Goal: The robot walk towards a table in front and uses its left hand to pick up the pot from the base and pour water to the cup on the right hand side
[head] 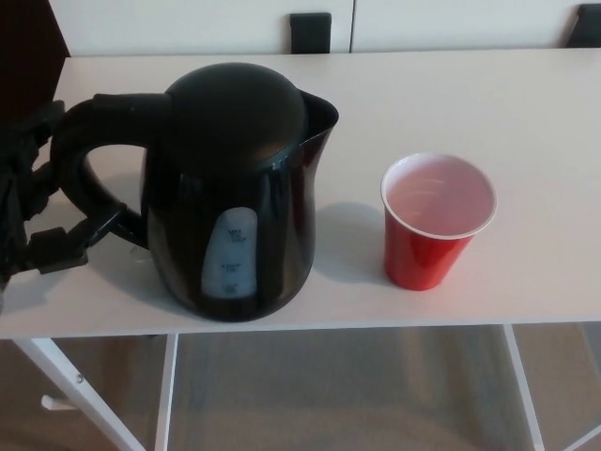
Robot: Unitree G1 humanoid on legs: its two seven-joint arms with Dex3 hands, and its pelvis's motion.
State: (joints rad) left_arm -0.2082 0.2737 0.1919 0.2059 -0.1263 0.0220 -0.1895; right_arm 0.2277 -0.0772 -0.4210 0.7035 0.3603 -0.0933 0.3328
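Observation:
A black electric kettle (235,188) stands on the left half of the white table (488,94), spout toward the right and its looped handle (80,160) toward the left. Its base is hidden under it. My left hand (23,202) reaches in from the left edge, open. One finger (42,122) lies by the top of the handle and another (80,242) sits beside its lower end; I cannot tell whether they touch it. A red plastic cup (434,221) with a white inside stands upright to the right of the kettle, apart from it. My right hand does not show.
The table's front edge runs just below the kettle and cup, with white legs (66,385) underneath. Two black fittings show behind the far edge. A dark surface (28,38) borders the table at the upper left.

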